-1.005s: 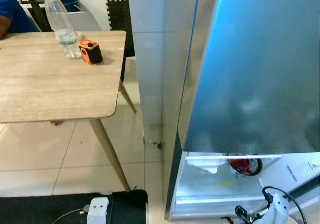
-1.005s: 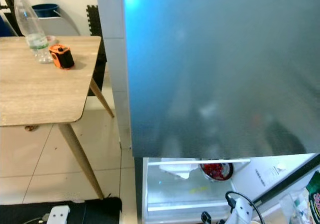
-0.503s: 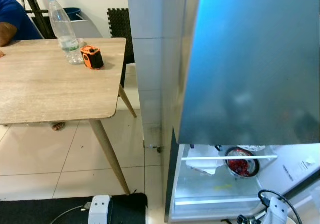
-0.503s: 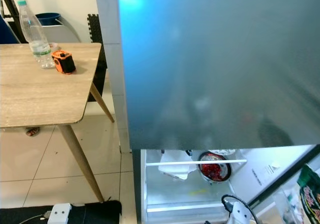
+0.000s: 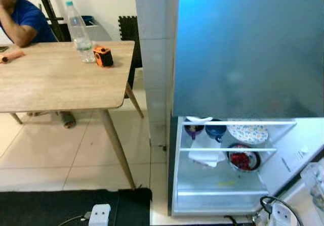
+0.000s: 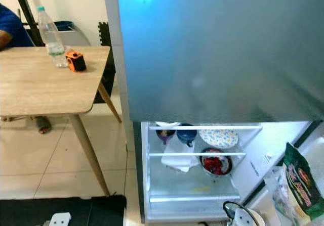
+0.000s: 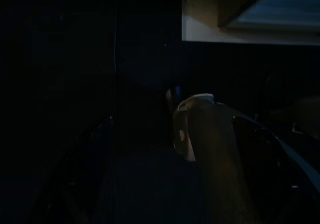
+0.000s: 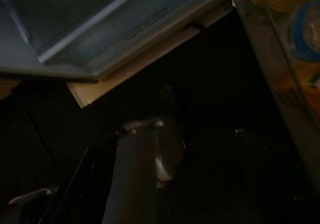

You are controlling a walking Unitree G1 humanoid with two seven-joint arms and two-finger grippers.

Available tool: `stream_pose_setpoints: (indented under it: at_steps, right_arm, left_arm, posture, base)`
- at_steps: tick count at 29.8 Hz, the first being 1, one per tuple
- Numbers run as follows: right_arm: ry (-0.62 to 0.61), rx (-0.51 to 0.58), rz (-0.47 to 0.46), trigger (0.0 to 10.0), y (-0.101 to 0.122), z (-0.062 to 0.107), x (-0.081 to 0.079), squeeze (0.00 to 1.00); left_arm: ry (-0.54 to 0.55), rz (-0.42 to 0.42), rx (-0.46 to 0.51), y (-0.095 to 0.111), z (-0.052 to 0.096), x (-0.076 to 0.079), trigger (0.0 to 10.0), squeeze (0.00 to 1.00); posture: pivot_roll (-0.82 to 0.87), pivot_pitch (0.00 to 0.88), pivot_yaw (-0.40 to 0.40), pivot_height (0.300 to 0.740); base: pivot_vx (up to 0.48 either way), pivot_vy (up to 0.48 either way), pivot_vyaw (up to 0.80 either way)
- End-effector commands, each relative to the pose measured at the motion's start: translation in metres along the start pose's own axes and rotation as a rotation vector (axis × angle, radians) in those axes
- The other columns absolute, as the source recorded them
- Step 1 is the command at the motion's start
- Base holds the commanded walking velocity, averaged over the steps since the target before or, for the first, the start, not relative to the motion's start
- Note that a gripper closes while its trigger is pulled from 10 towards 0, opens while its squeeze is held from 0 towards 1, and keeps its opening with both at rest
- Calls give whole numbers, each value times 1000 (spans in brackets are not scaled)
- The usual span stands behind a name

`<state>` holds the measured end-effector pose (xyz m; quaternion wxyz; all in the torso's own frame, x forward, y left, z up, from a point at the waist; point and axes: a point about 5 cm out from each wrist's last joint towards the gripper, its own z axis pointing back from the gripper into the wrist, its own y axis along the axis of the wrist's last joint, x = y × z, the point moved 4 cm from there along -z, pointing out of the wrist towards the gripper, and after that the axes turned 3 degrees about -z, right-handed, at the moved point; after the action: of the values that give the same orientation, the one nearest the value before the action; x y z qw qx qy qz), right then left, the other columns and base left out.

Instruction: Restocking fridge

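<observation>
1. Steel-blue upper fridge door [image 6: 217,49] blocks the upper right of the head views; everything behind it is hidden.
2. Fridge [image 5: 228,165] lower compartment stands open and lit, facing the robot, on the robot's right side of the frame.
3. Upper shelf: two dark cups [image 5: 216,131] and a patterned plate [image 5: 247,133] lying flat. Shelf below: white bag [image 5: 205,156] beside a bowl of red food [image 5: 243,161]. Contents are small; can't say more.
4. Green snack packet [image 6: 302,181] at the lower right, cut off by the frame edge, long axis upright and slightly tilted. Can't tell what supports it.
5. Right gripper [image 8: 200,149]: wrist view very dark, looks toward the fridge's bottom edge and a colourful packet edge. Can't tell if the fingers are spread or pressed together.
6. Left gripper [image 7: 210,134]: nearly black view, arm idle. Finger state can't be told.
7. Wooden table [image 5: 55,82] to the left holds a water bottle [image 5: 77,31], upright, and an orange tape measure [image 5: 104,56] just beside it. Seated person in a blue shirt [image 5: 25,16], cut off at the frame edge.
</observation>
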<state>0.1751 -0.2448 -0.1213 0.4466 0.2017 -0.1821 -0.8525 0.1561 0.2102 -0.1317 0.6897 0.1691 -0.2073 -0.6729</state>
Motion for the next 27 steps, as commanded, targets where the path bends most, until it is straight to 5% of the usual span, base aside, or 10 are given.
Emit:
stream_pose_setpoints:
  at_steps: [1, 16, 27]
  right_arm:
    - [-9, 0, 6, 10000, 2, 0, 2, 0]
    - [-12, 2, 26, 10000, 4, 0, 4, 0]
    - [-10, -4, 19, 10000, 1, 1, 4, 0]
  left_arm:
    - [-13, -8, -19, -5, 0, 5, 10000, 0]
    - [-18, -12, -17, -3, -1, 7, 10000, 0]
    - [-20, -10, -21, -6, -1, 7, 10000, 0]
  posture:
    - [-49, 5, -27, 740]
    - [-51, 0, -28, 740]
    - [-52, 3, -26, 740]
  base:
    - [-345, 0, 0]
    - [-346, 0, 0]
    - [-346, 0, -693]
